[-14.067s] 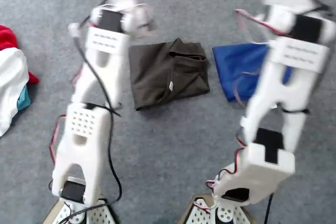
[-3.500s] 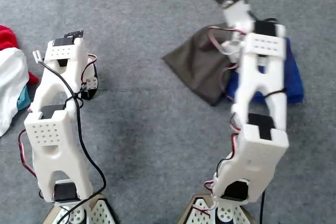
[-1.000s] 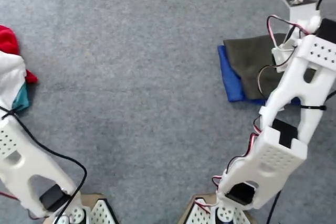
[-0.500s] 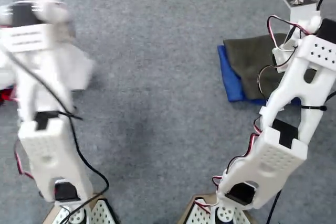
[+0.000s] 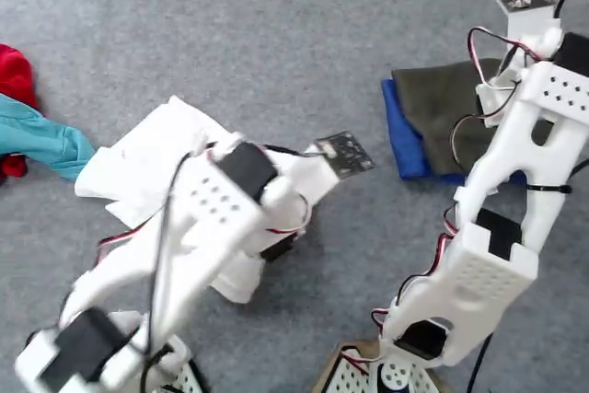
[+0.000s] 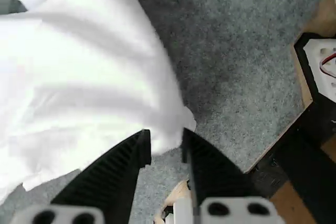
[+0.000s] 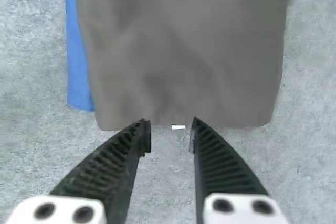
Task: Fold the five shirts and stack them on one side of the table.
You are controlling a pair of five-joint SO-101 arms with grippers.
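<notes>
White shirt (image 5: 138,158) dragged centre, released by left pincer (image 6: 164,142); right pincer (image 7: 168,129) open at brown shirt (image 7: 178,45); teal shirt (image 5: 46,140) uncovered.

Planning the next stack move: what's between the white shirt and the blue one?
In the high view, the left arm's dark tip juts past the white shirt; from there to the blue shirt is bare grey table.

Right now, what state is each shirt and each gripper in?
white shirt: unfolded, rumpled mid-table.
blue shirt: folded, bottom of the stack.
brown shirt: folded, lying on the blue shirt.
teal shirt: unfolded, bunched near the table edge.
red shirt: bunched, not folded.
left gripper: opening at the white shirt's edge.
right gripper: open at the brown shirt's edge, holding nothing.
</notes>
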